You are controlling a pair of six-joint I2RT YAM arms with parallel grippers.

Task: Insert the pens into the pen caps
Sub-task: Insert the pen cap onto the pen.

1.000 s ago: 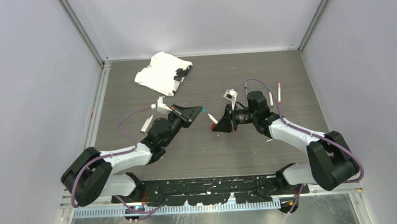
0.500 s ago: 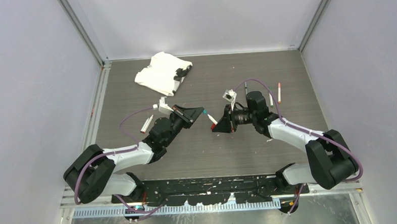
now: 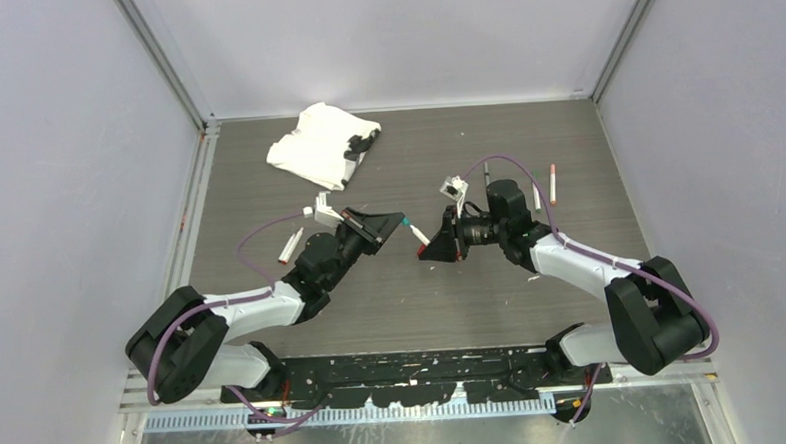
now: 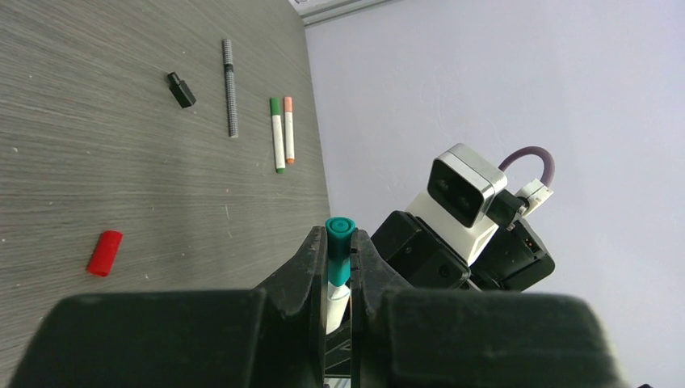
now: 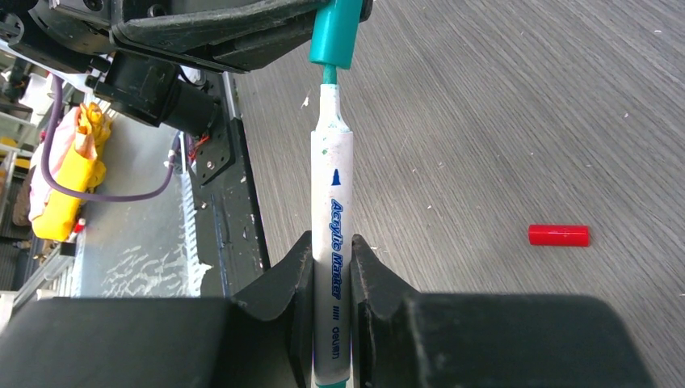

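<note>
- left gripper (image 4: 339, 246): fingers clamped on the teal cap (image 4: 340, 234);
- right gripper (image 5: 332, 255): fingers clamped on a white pen (image 5: 332, 194); the teal nib meets the cap mouth, the barrel outside it;
- red cap (image 5: 558, 235): lying on the table (image 5: 501, 121), apart from both grippers.

The whole table (image 3: 412, 291) is being viewed from a fixed position above and behind the arm bases, looking down and forward from a distance. The left gripper (image 4: 339, 242) is being viewed at close range from its own wrist, along the fingers, toward the table's right side and wall. The right gripper (image 5: 332, 246) is being viewed likewise, toward the left arm and the near edge. The teal cap (image 4: 339, 236), pen (image 5: 331, 178) and red cap (image 4: 106, 252) are being covered by both wrist views.
</note>
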